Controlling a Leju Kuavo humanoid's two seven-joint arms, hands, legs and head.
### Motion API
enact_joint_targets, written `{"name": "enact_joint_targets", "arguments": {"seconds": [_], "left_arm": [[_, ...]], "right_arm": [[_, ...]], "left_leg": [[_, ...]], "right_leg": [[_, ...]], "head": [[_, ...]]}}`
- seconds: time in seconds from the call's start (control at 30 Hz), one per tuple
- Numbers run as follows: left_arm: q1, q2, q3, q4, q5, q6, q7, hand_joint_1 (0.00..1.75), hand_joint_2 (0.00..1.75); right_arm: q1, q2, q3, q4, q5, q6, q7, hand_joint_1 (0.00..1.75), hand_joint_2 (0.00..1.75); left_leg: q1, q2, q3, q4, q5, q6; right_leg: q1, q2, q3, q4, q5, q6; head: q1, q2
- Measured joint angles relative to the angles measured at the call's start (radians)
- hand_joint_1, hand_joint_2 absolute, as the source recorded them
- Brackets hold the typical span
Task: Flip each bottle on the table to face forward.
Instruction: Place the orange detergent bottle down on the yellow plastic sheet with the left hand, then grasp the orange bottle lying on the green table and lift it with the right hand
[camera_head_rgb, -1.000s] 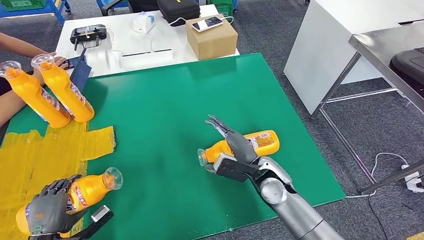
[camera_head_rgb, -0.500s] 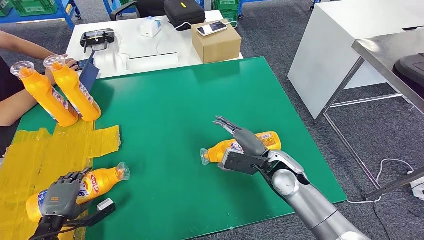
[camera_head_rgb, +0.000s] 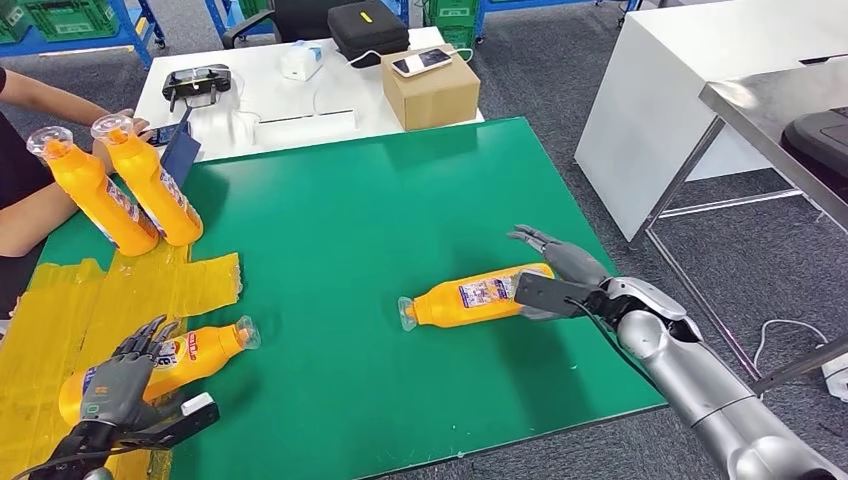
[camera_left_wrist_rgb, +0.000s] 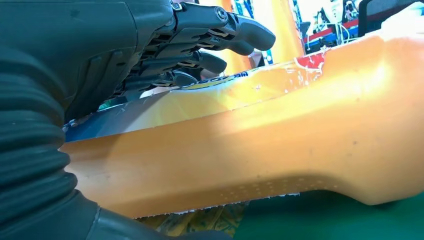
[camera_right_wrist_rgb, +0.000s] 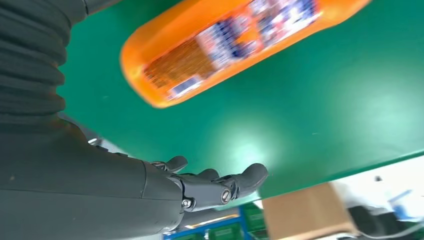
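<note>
I see an orange bottle (camera_head_rgb: 480, 296) lying label-up, cap toward 9 o'clock, my right hand (camera_head_rgb: 556, 273) spread empty at its base, left hand (camera_head_rgb: 118, 375) resting loosely over another bottle (camera_head_rgb: 180, 355)

bottles (camera_head_rgb: 478, 296): orange, blue-white labels | table (camera_head_rgb: 400, 200): green | tape (camera_head_rgb: 60, 300): yellow
</note>
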Motion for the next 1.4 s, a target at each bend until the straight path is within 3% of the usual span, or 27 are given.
{"name": "enact_joint_targets", "arguments": {"seconds": [0.2,0.33,0.47,0.63,0.97,1.2,1.23,1.33,1.37,1.4], "left_arm": [[0.003,0.006,-0.002,-0.006,0.032,-0.005,-0.020,0.00,1.75],[0.000,-0.003,0.003,-0.023,0.193,-0.029,-0.119,0.00,0.00],[-0.008,-0.059,0.015,-0.082,0.398,-0.071,-0.242,0.00,0.00],[-0.019,-0.133,0.001,-0.164,0.476,-0.101,-0.266,0.00,0.00],[-0.021,-0.171,-0.005,-0.219,0.503,-0.103,-0.283,0.00,0.00],[-0.025,-0.197,-0.020,-0.241,0.502,-0.101,-0.282,0.00,0.00],[-0.026,-0.200,-0.021,-0.241,0.502,-0.100,-0.281,0.00,0.00],[-0.026,-0.206,-0.025,-0.244,0.501,-0.098,-0.280,0.00,0.00],[-0.028,-0.207,-0.027,-0.244,0.501,-0.098,-0.280,0.00,0.00],[-0.030,-0.209,-0.028,-0.245,0.501,-0.097,-0.280,0.00,0.00]], "right_arm": [[-0.005,-0.016,0.000,0.034,0.003,-0.001,0.005,0.00,1.75],[-0.005,-0.016,0.001,0.071,0.025,-0.010,0.018,0.00,1.75],[-0.006,0.021,0.004,0.167,0.090,-0.050,0.015,0.00,1.75],[-0.010,0.124,0.019,0.316,0.148,-0.116,-0.005,0.00,1.75],[-0.058,0.191,0.022,0.420,0.173,-0.131,-0.009,0.00,1.75],[-0.100,0.318,0.051,0.514,0.276,-0.195,0.016,0.02,1.75],[-0.106,0.335,0.056,0.527,0.290,-0.201,0.021,0.10,1.75],[-0.126,0.373,0.077,0.563,0.327,-0.193,0.030,1.39,1.75],[-0.136,0.381,0.086,0.575,0.338,-0.180,0.030,1.75,1.75],[-0.148,0.386,0.096,0.589,0.349,-0.160,0.030,1.75,1.75]], "left_leg": [[0.000,0.000,-0.004,0.000,0.000,0.000],[0.000,0.000,-0.007,0.000,0.001,0.000],[0.000,0.000,-0.013,0.000,0.004,0.002],[-0.001,0.005,-0.022,0.001,0.006,0.001],[-0.003,0.008,-0.025,0.002,0.005,0.001],[-0.002,0.018,-0.023,0.001,0.004,0.000],[-0.002,0.019,-0.023,0.001,0.005,0.000],[-0.001,0.019,-0.023,0.001,0.005,0.000],[-0.001,0.019,-0.023,0.001,0.005,0.000],[-0.001,0.019,-0.023,0.001,0.005,0.000]], "right_leg": [[0.000,0.000,-0.005,0.000,0.000,0.001],[0.000,-0.001,-0.008,0.000,0.000,0.001],[0.000,-0.001,-0.013,0.000,0.002,0.002],[0.000,0.004,-0.024,0.000,0.007,0.003],[0.000,0.008,-0.028,0.000,0.007,0.004],[0.001,0.019,-0.031,0.000,0.008,0.002],[0.001,0.019,-0.031,0.000,0.009,0.001],[0.002,0.019,-0.031,0.000,0.009,0.000],[0.002,0.019,-0.031,0.000,0.009,0.000],[0.002,0.019,-0.031,0.000,0.009,0.000]], "head": [[0.000,0.000],[0.000,0.000],[0.000,0.000],[0.000,0.000],[0.001,0.000],[0.000,0.000],[0.000,0.000],[0.000,0.000],[0.001,0.000],[0.001,0.000]]}}
